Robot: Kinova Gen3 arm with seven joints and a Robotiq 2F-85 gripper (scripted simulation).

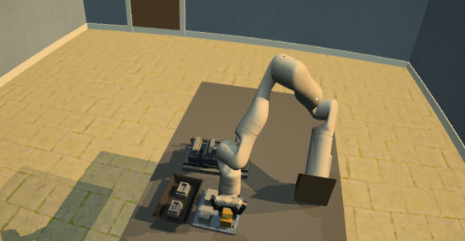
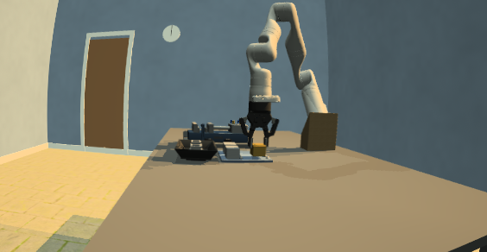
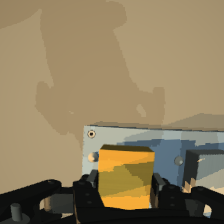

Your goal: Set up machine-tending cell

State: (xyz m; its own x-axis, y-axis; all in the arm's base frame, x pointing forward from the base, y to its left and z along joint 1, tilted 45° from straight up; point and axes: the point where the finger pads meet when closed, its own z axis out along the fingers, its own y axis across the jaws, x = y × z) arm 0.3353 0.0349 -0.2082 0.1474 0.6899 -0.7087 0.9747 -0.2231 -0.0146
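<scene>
My gripper (image 2: 259, 141) is shut on a brass blank (image 2: 258, 149), an orange-yellow block, and holds it upright over the near right end of the blue-grey infeed plate (image 2: 245, 157). In the wrist view the brass blank (image 3: 125, 177) sits between my fingers above the plate's corner (image 3: 165, 147); I cannot tell whether it touches the plate. Two aluminium blanks (image 1: 211, 194) (image 1: 204, 215) lie on the plate. The vise (image 1: 204, 148) stands behind the plate. The dark outfeed tray (image 1: 178, 197) holds two finished parts (image 1: 182, 189) (image 1: 175, 206).
The arm's brown base box (image 1: 315, 189) stands at the right of the table. The tray (image 2: 195, 150) is close to the plate's left side. Small pins (image 3: 91, 134) show on the plate near the brass blank.
</scene>
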